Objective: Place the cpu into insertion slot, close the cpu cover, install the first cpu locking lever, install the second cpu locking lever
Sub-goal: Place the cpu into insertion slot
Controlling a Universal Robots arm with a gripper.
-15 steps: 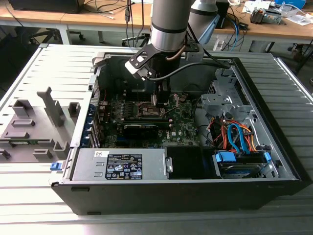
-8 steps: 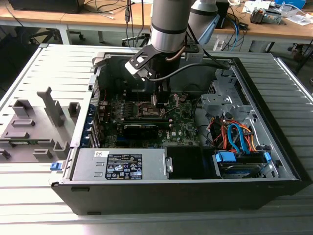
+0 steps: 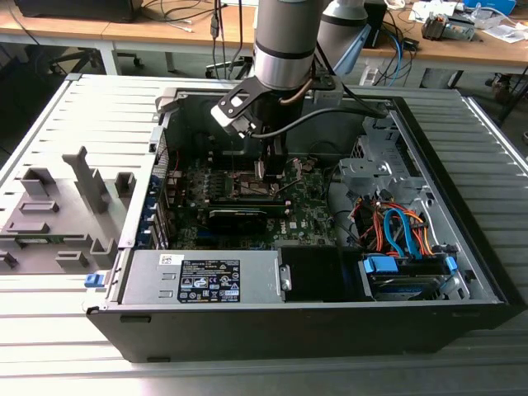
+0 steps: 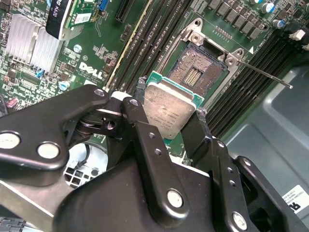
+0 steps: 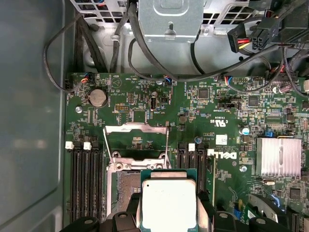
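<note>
A: Status?
B: Hand (image 4: 170,107) is clamping the cpu (image 4: 169,113) by 2 opposite edges, holding it over the board (image 4: 96,53) just beside the slot (image 4: 199,72). Not seated.
A: And the slot?
B: Sitting bare and empty. Cover (image 5: 136,129) is standing open, 1 lever (image 4: 263,75) is sticking out unlatched.
A: So 0 of 4 done?
B: I'm judging so: seating, cover closing and both levers are all waiting.

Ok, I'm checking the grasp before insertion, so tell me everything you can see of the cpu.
The cpu is a small flat square chip: dull silver-grey metal top on a green board rim. The gripper pinches it by two opposite edges, metal side toward the wrist cameras. It hangs beside the open insertion slot, not seated.
</note>
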